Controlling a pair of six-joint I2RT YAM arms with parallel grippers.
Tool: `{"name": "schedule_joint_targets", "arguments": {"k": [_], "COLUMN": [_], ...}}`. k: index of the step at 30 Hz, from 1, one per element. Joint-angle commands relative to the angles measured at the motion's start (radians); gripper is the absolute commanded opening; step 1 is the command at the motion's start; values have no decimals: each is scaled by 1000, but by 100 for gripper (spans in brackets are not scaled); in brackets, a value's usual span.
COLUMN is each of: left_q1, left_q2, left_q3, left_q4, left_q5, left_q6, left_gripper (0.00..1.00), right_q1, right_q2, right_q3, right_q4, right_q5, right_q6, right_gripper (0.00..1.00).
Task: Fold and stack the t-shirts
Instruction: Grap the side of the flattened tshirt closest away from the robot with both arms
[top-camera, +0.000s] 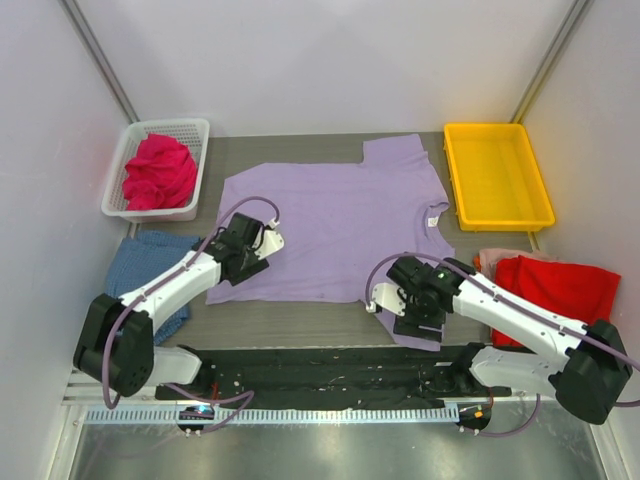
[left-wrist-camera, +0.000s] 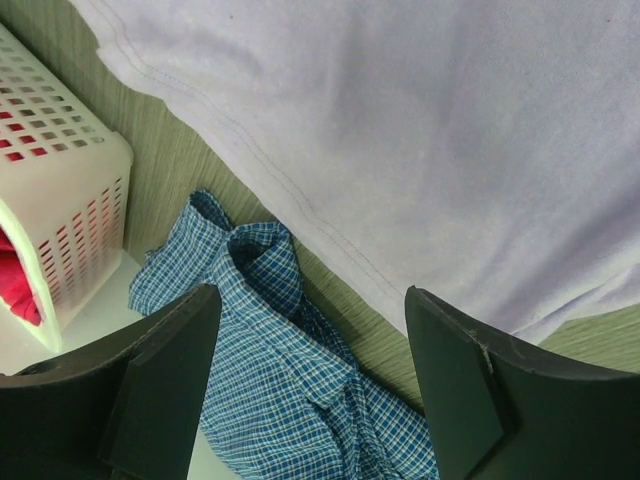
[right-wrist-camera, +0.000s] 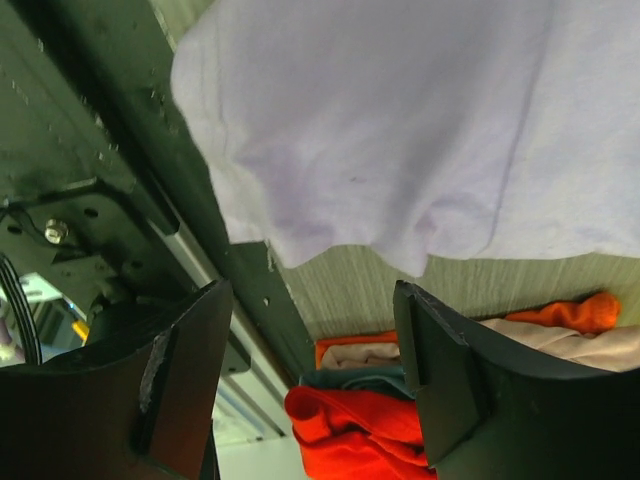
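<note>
We are missing the near sleeve of the lavender shirt (top-camera: 340, 220) under the right gripper (top-camera: 415, 320), and its near left corner under the left gripper (top-camera: 258, 248). Left of that shirt, the left arm (top-camera: 175, 285) is covering part of the checked shirt (top-camera: 145, 258); right of it, the right arm (top-camera: 520, 318) is crossing the red shirt (top-camera: 562, 285).

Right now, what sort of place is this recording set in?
Probably a lab test cell, not a home: plain white walls box in a small table, two robot arms are bolted at its near edge, and a purple shirt lies spread between a basket and a tray.
</note>
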Motion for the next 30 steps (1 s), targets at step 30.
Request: {"name": "schedule_joint_targets", "arguments": {"k": [30], "left_q1": [56], "left_q2": [243], "left_q3": [167], "left_q4": [83], "left_q5": [-21], "left_q6": [95], "left_gripper": [76], "right_q1": [27], "right_q2": [99], "right_q3": [-166], "right_q4": [160], "right_q5": [-77], "right_q6": [-268], "right_gripper": [52]}}
